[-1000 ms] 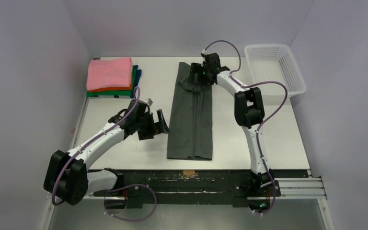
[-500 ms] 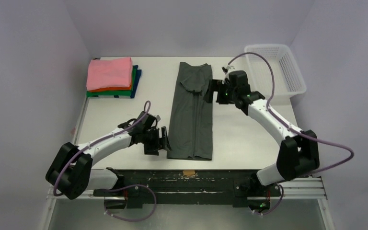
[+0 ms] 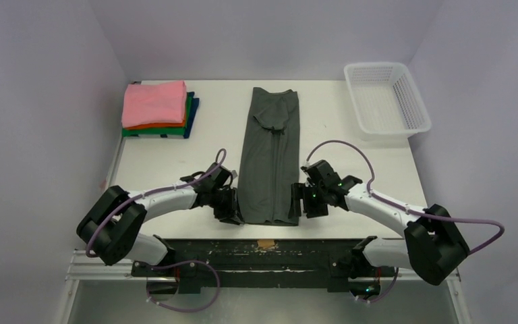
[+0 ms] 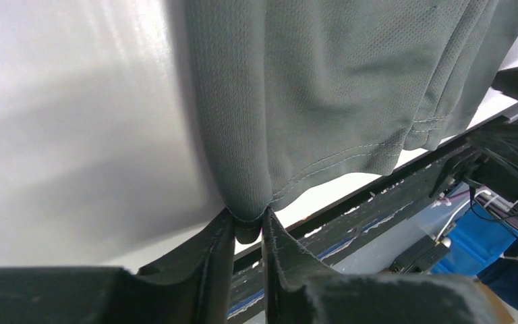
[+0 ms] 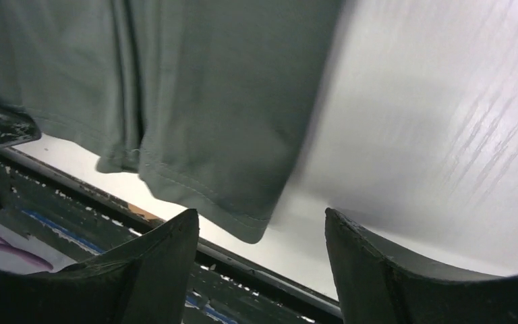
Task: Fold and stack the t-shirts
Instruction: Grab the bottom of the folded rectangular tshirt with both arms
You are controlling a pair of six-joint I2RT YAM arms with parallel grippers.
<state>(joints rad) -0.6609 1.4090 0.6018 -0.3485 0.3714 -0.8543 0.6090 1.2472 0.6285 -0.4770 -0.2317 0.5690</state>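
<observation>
From above, the shirt (image 3: 270, 162) lies in the middle of the worktop (image 3: 351, 162) as a long narrow strip running from the far side to the near edge. The folded stack (image 3: 156, 104) sits well apart at far left. The left claw (image 3: 231, 208) is at the strip's near-left corner and the right claw (image 3: 302, 202) is at its near-right corner. The step looks like taking the near hem to fold the strip in half.

On the left wrist, the left claw (image 4: 248, 229) is pressed together, pinching the hem corner.

On the right wrist, the right claw (image 5: 262, 253) is spread. The hem (image 5: 243, 226) lies on the worktop between its fingers, ungripped. It likely needs to nudge in and close on that corner. Then both claws should lift evenly and carry the hem to the far end.
</observation>
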